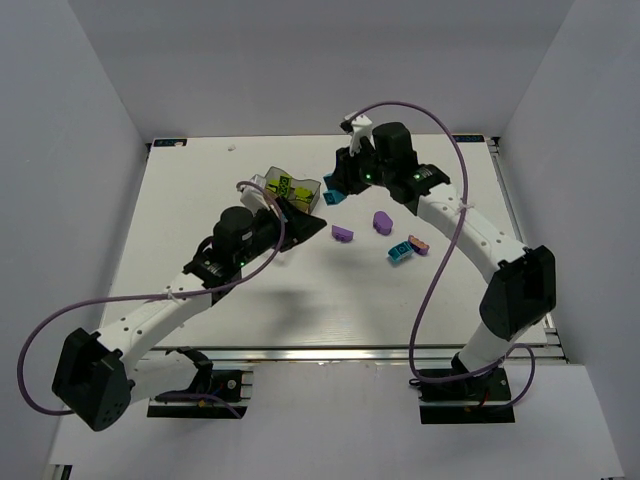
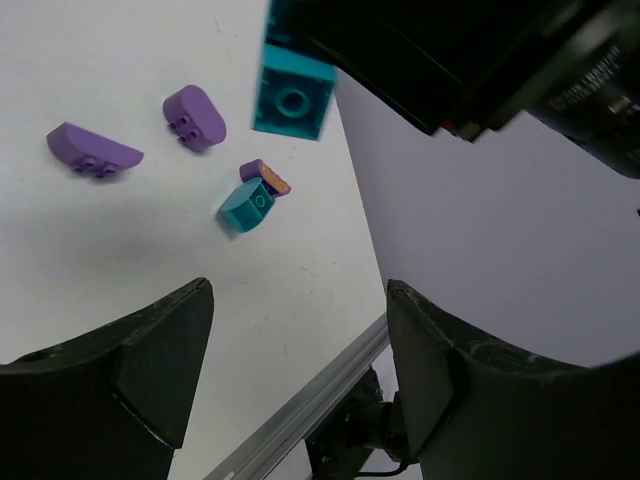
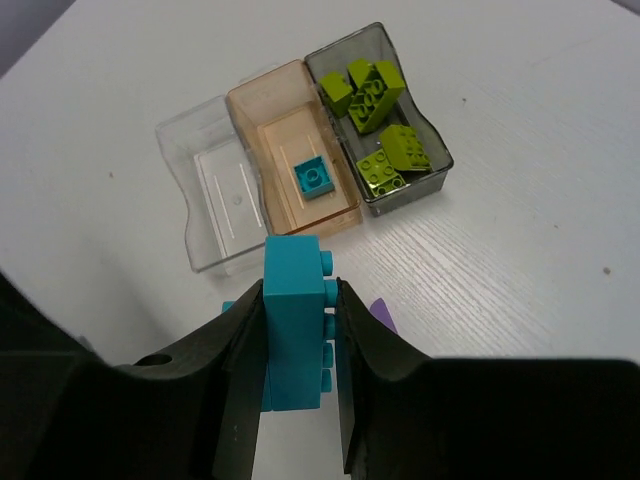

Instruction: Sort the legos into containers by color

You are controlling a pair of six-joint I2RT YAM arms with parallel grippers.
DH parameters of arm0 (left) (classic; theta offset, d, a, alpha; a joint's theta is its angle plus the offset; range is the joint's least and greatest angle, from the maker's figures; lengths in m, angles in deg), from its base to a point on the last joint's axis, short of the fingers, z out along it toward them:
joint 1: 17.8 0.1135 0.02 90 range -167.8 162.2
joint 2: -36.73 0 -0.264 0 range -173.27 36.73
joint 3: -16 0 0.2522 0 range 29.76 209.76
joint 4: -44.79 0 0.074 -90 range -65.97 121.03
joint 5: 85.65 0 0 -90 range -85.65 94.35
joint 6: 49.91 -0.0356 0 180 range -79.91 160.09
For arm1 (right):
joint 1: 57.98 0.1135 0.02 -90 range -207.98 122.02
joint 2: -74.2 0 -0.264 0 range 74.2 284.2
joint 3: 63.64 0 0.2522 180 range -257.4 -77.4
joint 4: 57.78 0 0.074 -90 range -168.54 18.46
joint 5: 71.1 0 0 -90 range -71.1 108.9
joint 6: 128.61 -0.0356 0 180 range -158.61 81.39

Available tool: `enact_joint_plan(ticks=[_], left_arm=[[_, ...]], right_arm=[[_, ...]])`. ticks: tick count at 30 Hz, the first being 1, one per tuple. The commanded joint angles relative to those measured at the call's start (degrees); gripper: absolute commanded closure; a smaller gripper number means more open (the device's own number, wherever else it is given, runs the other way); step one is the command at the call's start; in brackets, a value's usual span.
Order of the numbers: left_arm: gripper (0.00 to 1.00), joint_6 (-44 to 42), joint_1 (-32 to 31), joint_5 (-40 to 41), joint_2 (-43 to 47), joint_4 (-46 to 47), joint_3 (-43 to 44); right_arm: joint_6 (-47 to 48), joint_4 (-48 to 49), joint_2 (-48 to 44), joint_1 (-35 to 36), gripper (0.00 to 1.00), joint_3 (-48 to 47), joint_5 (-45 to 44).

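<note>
My right gripper (image 3: 297,305) is shut on a long cyan lego (image 3: 293,330) and holds it well above the table, in front of the containers. In the right wrist view the clear tray (image 3: 215,175) has nothing in it. The orange-tinted tray (image 3: 280,125) holds one cyan brick (image 3: 314,178), and the smoky grey tray (image 3: 437,145) holds several lime green bricks (image 3: 368,88). My left gripper (image 2: 300,290) hangs open with nothing between its fingers, beside the trays (image 1: 268,178). On the table lie two purple legos (image 1: 342,233) (image 1: 382,221), a cyan one (image 1: 400,250) and a small purple one (image 1: 418,244).
White walls close in the table on the left, back and right. An aluminium rail (image 1: 350,352) runs along the near edge. A purple cable (image 1: 440,250) loops beside the right arm, and another (image 1: 40,340) by the left arm's base.
</note>
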Motion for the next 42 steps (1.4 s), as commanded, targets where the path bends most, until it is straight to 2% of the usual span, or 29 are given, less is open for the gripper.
enact_joint_plan(ticks=[1,15,29,32,36,37,39,40,42], left_arm=[[0.2,-2.25,-1.68,1.98,-1.77,0.98,4.2],[0.2,-5.67,-2.39,3.3,-7.48,-1.4,8.34],[0.23,-10.25,-2.56,3.92,-12.14,-3.25,13.17],[0.28,-10.77,-2.57,3.56,-13.19,-3.68,13.88],[0.42,-10.86,-2.65,2.77,-13.99,-3.42,13.97],[0.51,-10.86,-2.65,2.68,-14.08,-3.33,13.88],[0.6,-10.86,-2.65,2.68,-14.17,-3.33,13.97],[0.69,-10.95,-2.65,2.68,-14.17,-3.42,13.97],[0.79,-11.21,-2.65,2.94,-13.91,-4.12,14.05]], right_arm=[[-10.24,-0.98,2.31,-0.87,1.0,-5.25,-4.48],[-14.74,-0.46,-2.34,1.15,1.0,-0.34,-0.26],[-14.92,0.06,-4.02,2.12,1.0,2.82,1.06],[-14.92,0.15,-4.02,2.12,1.0,3.09,1.15],[-14.83,0.15,-4.02,2.2,1.0,3.26,1.33],[-14.83,0.15,-4.02,2.2,1.0,3.27,1.5],[-14.74,0.15,-4.02,2.2,1.0,3.35,1.33],[-14.57,0.24,-4.02,2.2,1.0,3.35,0.89],[-13.95,0.32,-4.11,2.2,1.0,3.53,-0.07]])
